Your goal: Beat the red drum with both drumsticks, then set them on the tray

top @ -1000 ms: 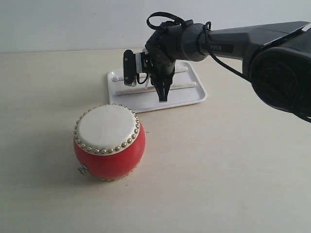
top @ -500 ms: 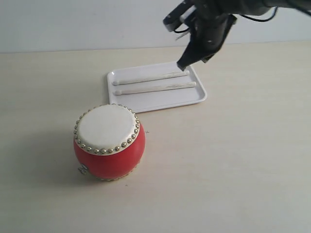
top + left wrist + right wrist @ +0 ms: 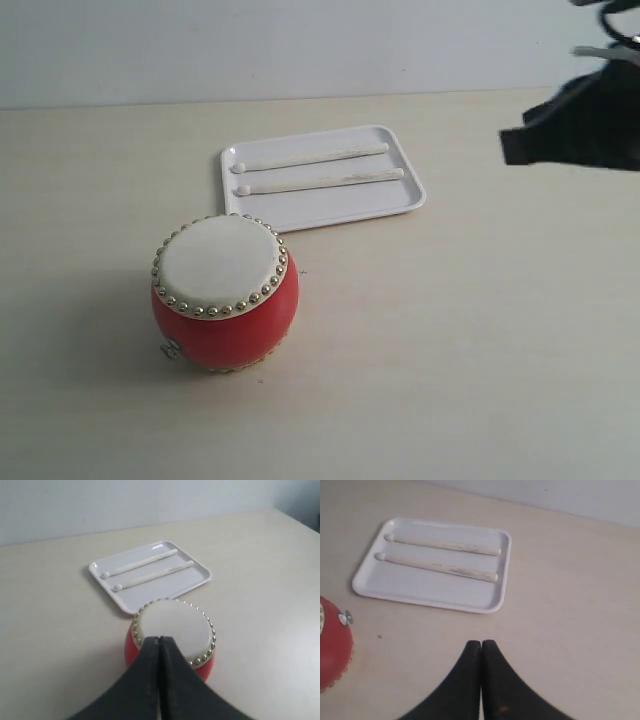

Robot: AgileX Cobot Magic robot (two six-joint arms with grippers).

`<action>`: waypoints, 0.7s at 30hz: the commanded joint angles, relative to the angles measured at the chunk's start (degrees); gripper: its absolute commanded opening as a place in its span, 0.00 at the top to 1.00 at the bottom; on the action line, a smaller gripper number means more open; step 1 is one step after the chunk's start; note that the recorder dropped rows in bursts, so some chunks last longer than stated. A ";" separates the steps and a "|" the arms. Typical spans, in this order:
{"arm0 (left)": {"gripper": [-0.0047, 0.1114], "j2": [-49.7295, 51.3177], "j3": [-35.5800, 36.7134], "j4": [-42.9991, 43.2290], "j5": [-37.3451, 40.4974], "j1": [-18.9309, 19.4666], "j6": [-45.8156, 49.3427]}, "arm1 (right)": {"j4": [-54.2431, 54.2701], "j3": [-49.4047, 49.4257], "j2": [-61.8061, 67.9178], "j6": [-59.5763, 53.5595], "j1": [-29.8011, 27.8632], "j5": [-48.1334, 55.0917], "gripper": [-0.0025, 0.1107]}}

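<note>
1 red drum stands upright at the left of the table, skin side up. To its right and farther back sits the white tray, holding the 2 drumsticks parallel and slightly apart, bead tips toward the tray's left rim. At the far right hangs a blurred dark arm. The left gripper has its jaws pressed together, empty. The right gripper is likewise closed on nothing.

Glossy red drum with gold metal studs, pale wooden drumsticks, smooth white plastic tray
</note>
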 commanded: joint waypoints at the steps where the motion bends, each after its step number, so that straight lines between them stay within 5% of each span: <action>1: 0.96 -0.26 1.94 -0.78 -9.50 -0.03 1.00 | 0.55 8.73 -16.77 -1.05 -0.05 -1.86 0.98; 8: 0.96 -0.26 2.36 -0.78 -11.26 -0.03 2.48 | 1.52 12.62 -36.47 -1.81 -0.05 1.32 0.98; 21: 0.96 -0.26 2.36 -0.78 -11.26 -0.03 2.73 | 3.46 12.62 -39.41 -1.81 -0.05 6.92 0.98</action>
